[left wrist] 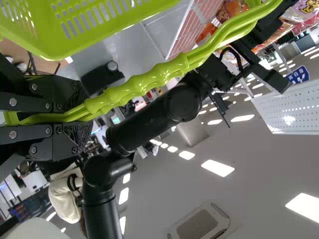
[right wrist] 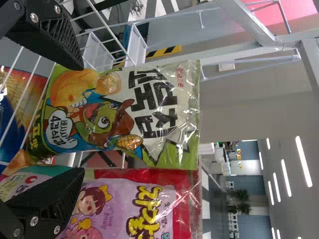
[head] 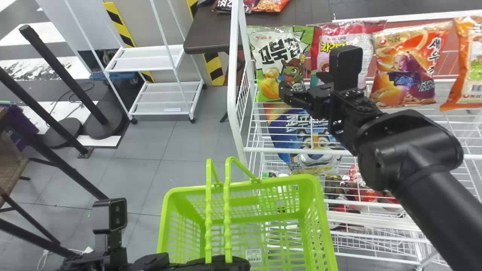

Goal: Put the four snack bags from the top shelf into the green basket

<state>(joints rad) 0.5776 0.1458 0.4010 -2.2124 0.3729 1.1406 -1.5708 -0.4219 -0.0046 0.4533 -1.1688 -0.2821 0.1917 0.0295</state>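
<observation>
Head view: top shelf (head: pixel 265 149), bearing four snack bags: green bag (head: pixel 276 52), pink bag (head: pixel 346 43), red-orange bag (head: pixel 404 71), orange bag (head: pixel 465 71); right gripper (head: pixel 299 90), in front of the green bag; green basket (head: pixel 188 189), lower down, its handles (head: pixel 228 214) at the left gripper (head: pixel 233 259). Left wrist view: fingers (left wrist: pixel 72 94) closed on the handles. Right wrist view: fingers (right wrist: pixel 55 32) wide apart, holding nothing; green bag ahead, pink bag beside it

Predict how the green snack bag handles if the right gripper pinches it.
The green snack bag is probably light and soft: puffed film with a flat top seal. Glossy, creased film may slide in the right gripper. Standing upright, it could tip if nudged.
</observation>
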